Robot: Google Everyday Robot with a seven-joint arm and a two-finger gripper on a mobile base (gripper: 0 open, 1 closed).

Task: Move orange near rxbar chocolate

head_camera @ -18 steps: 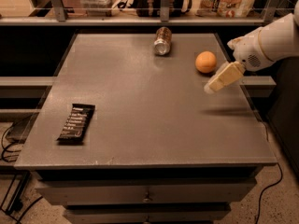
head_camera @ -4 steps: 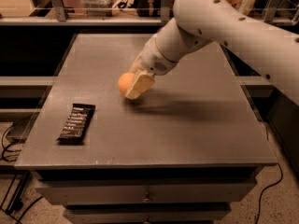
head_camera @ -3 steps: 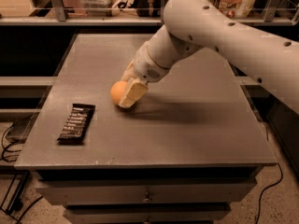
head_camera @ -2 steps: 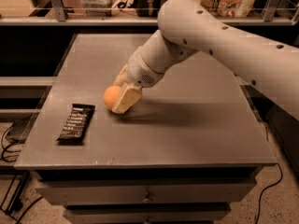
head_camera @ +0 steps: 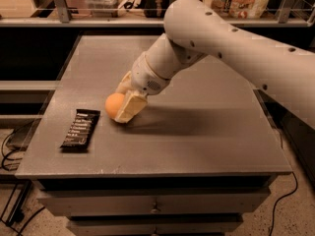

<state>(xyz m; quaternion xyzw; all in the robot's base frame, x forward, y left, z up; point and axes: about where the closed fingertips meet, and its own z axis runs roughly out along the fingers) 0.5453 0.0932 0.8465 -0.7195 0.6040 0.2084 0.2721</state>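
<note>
Most seems done: the claw (head_camera: 122,105), releasing the small round orange fruit (head_camera: 113,104), is near the flat black-wrapped snack bar (head_camera: 80,128); only full release remains.

Reaches leftward with the white arm (head_camera: 236,41), wrist tipped down — releases the orange (head_camera: 112,104) from the low, leftmost gripper (head_camera: 122,103).

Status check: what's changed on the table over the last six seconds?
The end effector took hold of the orange at the far right and carried it left and forward; it is now releasing it just right of the rxbar chocolate. The bar has not moved.
</note>
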